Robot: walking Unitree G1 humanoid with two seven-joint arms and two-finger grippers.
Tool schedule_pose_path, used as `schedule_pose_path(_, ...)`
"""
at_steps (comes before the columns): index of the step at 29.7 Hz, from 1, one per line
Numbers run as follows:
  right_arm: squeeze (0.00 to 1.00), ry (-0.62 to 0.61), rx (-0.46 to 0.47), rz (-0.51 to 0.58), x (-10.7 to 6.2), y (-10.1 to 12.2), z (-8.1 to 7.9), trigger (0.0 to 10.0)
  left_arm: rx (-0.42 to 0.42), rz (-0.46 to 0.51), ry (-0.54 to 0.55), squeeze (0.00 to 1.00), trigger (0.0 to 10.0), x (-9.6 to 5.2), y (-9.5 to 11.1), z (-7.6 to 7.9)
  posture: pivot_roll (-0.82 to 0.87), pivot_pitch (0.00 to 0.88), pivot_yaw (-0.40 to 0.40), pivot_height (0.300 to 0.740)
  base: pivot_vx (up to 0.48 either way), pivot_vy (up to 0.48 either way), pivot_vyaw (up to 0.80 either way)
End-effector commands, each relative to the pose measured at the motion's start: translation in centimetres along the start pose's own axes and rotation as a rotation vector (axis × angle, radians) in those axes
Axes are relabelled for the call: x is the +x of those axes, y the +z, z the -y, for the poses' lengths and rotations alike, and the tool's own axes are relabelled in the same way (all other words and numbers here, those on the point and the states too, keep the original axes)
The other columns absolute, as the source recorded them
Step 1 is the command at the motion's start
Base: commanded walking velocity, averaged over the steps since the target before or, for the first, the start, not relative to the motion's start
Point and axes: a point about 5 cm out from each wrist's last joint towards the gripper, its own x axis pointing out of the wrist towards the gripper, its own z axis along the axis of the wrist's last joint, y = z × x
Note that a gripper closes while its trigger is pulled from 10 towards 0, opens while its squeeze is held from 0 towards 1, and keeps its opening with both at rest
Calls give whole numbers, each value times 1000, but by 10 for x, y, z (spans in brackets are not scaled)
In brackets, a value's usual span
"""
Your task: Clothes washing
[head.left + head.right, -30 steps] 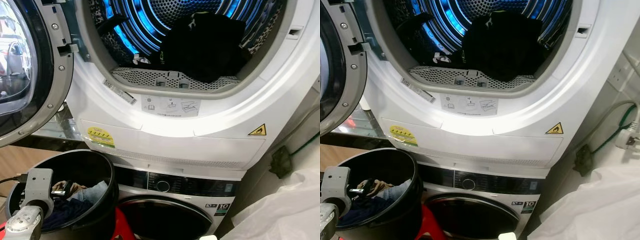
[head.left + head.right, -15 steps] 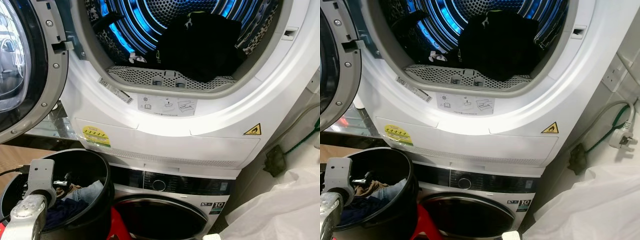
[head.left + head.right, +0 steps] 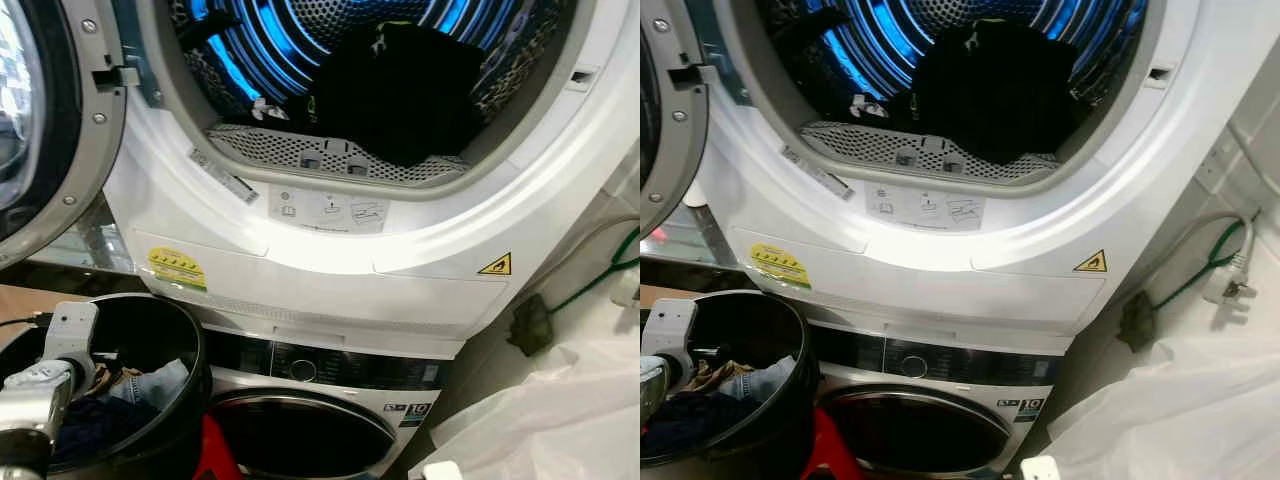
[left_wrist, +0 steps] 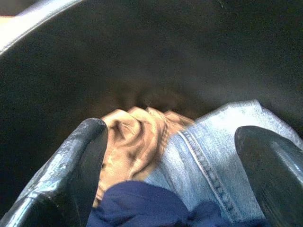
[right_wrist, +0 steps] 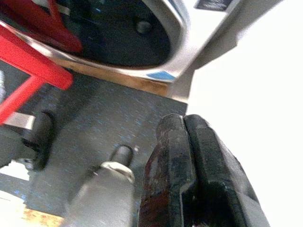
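Bucket [image 3: 190, 345] holds jeans [image 4: 208, 161] between left end effector [image 4: 173, 175] fingers.

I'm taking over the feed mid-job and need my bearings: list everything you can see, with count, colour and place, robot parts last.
Dryer: one, white, stacked on top, door swung open to the left, drum lit blue.
Dark clothes: a black heap, inside the drum.
Lint filter: one, grey mesh, at the drum's front lip.
Washer: one, white with dark door, under the dryer.
Bucket: one, black, lower left, before the washer.
Jeans: one, light blue, in the bucket.
Tan cloth: one, in the bucket beside the jeans.
Navy cloth: one, in the bucket.
Red stool: one, by the washer door.
Plug and cable: white and green, right.
White sheet: lower right.
Left gripper: open, over the bucket's clothes.
Right gripper: shut, hanging low.
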Motion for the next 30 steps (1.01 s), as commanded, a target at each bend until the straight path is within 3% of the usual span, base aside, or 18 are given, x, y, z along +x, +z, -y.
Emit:
schedule_pose_path(1, 0, -4, -21, 3, -1, -1, 5, 10000, 59, -46, -80, 0, 10000, 5, -9, 13, 130, 0, -157, 740, 0, 0, 0)
schedule_pose_path(3, 0, -7, -28, 1, -2, -2, 8, 10000, 90, -70, -107, 0, 10000, 7, -16, 20, 128, 0, -163, 740, 0, 0, 0)
schedule_pose_path(4, 0, -15, -40, -2, -3, -3, 14, 10000, 168, -120, -118, 0, 10000, 11, -30, 32, 122, 0, -171, 740, 0, 0, 0)
schedule_pose_path(6, 0, -19, -43, -3, -4, -3, 17, 10000, 192, -148, -129, 0, 10000, 13, -37, 39, 116, 0, -175, 740, 0, 0, 0)
schedule_pose_path(8, 0, -22, -44, -3, -4, -3, 19, 10000, 169, -162, -148, 0, 10000, 14, -41, 46, 114, 0, -177, 740, 0, 0, 0)
schedule_pose_path(11, 0, -29, -48, 0, -5, -3, 24, 10000, 137, -196, -166, 0, 10000, 17, -54, 65, 108, 0, -183, 740, 0, 0, 0)
schedule_pose_path(13, 0, -33, -46, -2, -5, -4, 26, 10000, 119, -218, -237, 0, 10000, 17, -62, 83, 112, 0, -185, 740, 0, 0, 0)
schedule_pose_path(14, 0, -33, -46, -2, -5, -4, 26, 10000, 119, -218, -237, 0, 10000, 17, -62, 83, 112, 0, -185, 740, 0, 0, 0)
schedule_pose_path(16, 0, -34, -46, -5, -6, -4, 26, 10000, 106, -263, -280, 0, 10000, 16, -76, 104, 119, 0, -183, 740, 0, 0, 0)
schedule_pose_path(18, 0, -33, -46, -4, -6, -4, 26, 10000, 4, -309, -234, 0, 10000, 12, -96, 125, 119, 0, -174, 740, 0, 0, 0)
schedule_pose_path(21, 0, -32, -42, 0, -5, -3, 24, 10000, -43, -366, -216, 0, 10000, 4, -122, 149, 116, 0, -170, 740, 0, 0, 0)
schedule_pose_path(22, 0, -32, -39, 2, -5, -3, 23, 10000, -108, -391, -185, 0, 10000, -1, -133, 158, 114, 0, -167, 740, 0, 0, 0)
schedule_pose_path(25, 0, -35, -34, 1, -5, -4, 24, 10000, -224, -415, -110, 0, 10000, -7, -146, 170, 117, 0, -165, 740, 0, 0, 0)
schedule_pose_path(26, 0, -35, -34, 1, -5, -4, 24, 10000, -224, -415, -110, 0, 10000, -7, -146, 170, 117, 0, -165, 740, 0, 0, 0)
schedule_pose_path(27, 0, -37, -31, 2, -5, -4, 24, 10000, -296, -418, -56, 0, 10000, -11, -153, 175, 121, 0, -165, 740, 0, 0, 0)
schedule_pose_path(30, 0, -44, -27, 3, -5, -4, 25, 10000, -356, -401, 11, 0, 10000, -15, -157, 179, 135, 0, -168, 740, 0, 0, 0)
